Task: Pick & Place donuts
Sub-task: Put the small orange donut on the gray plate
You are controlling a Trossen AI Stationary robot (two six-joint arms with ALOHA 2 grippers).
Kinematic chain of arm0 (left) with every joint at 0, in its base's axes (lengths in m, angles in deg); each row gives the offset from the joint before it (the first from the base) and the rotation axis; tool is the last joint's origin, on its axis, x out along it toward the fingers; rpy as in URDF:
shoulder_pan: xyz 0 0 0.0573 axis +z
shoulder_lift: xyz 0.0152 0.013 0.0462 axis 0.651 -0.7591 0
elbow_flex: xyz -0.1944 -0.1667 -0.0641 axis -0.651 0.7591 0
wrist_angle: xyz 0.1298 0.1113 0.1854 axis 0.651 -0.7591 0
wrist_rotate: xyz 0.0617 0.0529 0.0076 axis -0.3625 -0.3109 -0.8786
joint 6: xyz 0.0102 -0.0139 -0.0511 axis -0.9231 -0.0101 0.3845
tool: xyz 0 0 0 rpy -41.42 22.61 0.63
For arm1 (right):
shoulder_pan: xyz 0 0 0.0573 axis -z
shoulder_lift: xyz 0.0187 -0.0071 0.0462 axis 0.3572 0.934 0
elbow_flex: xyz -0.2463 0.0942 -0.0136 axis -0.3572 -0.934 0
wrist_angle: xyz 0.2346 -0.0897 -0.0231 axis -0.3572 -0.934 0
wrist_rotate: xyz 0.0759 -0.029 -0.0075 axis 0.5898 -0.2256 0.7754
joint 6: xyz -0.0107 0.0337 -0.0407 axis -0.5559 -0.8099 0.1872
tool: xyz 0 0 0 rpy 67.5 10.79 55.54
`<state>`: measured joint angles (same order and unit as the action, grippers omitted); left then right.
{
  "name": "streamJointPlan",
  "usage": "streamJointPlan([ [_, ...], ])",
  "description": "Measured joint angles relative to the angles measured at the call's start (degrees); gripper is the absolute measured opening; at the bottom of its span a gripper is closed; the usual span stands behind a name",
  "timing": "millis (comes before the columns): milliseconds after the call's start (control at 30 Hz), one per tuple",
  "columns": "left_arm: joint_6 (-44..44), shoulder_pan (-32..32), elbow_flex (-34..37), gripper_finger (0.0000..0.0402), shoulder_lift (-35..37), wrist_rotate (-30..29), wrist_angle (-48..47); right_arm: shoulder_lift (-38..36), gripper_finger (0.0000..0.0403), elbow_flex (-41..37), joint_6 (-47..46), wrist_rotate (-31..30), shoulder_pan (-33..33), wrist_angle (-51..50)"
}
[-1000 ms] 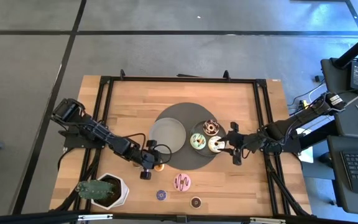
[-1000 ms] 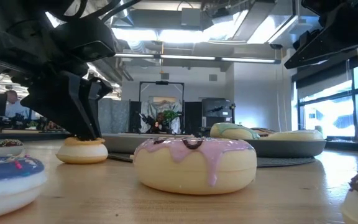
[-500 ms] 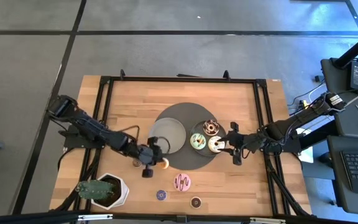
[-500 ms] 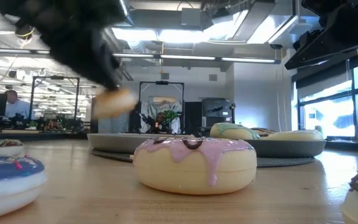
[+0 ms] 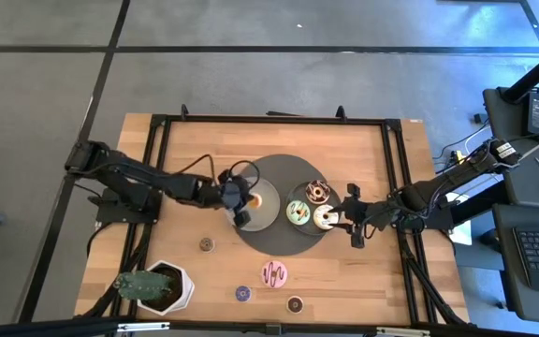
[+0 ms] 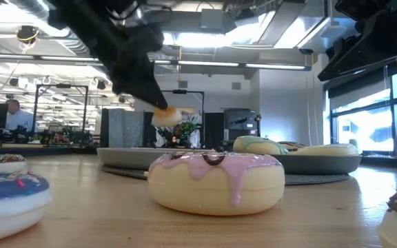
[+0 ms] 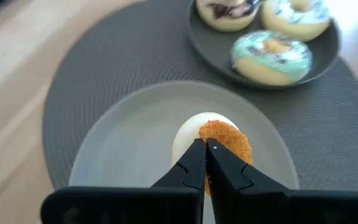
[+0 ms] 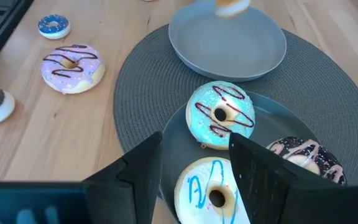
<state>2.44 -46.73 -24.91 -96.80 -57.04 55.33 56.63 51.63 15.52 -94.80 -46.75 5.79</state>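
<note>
My left gripper (image 5: 242,206) hangs over the light grey plate (image 5: 265,213), shut on the mini orange donut (image 7: 224,138), which also shows in the low view as the orange donut (image 6: 165,116). My right gripper (image 5: 354,226) is open and waits by the dark plate (image 5: 309,227), its fingers above the cream donut (image 8: 214,191) without touching it. That plate also holds the green donut (image 5: 298,212) and the chocolate donut (image 5: 316,192). On the bare wood lie the pink donut (image 5: 274,273), purple mini (image 5: 242,294), dark mini (image 5: 295,304) and brown mini (image 5: 206,244). My left gripper pinches the orange donut by its rim (image 7: 211,138) between the two shut fingers. The fingers slant down from the table's left. The donut is lifted clear above the light grey plate and sits tilted at the fingertips.
Both plates sit on a round dark mat (image 5: 279,245) at the table's middle. A potted plant (image 5: 155,285) stands at the near left corner. A black frame (image 5: 269,120) runs around the table. Bare wood lies along the far side.
My left gripper has lifted the orange donut off the wood near the mat's near left edge and carried it up and toward the far edge, a little to the right, over the light grey plate. The brown mini donut now shows where the arm was.
</note>
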Motion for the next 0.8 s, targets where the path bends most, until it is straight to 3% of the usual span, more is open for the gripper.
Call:
streamJointPlan([
  [100,2.5,2.2,0.0,0.0003,-2.1,2.8,-0.3,0.0,0.0186,0.0,-0.2,-0.3,0.0,-0.3],
  [400,4.8,5.9,0.0,0.0003,-5.3,3.9,-2.8,0.0,0.0186,0.0,-0.3,-0.4,0.0,-0.4],
  [800,2.5,6.3,0.0,0.0022,-6.4,3.7,-2.4,0.0,0.0186,0.0,-0.4,-0.4,0.0,-0.4],
])
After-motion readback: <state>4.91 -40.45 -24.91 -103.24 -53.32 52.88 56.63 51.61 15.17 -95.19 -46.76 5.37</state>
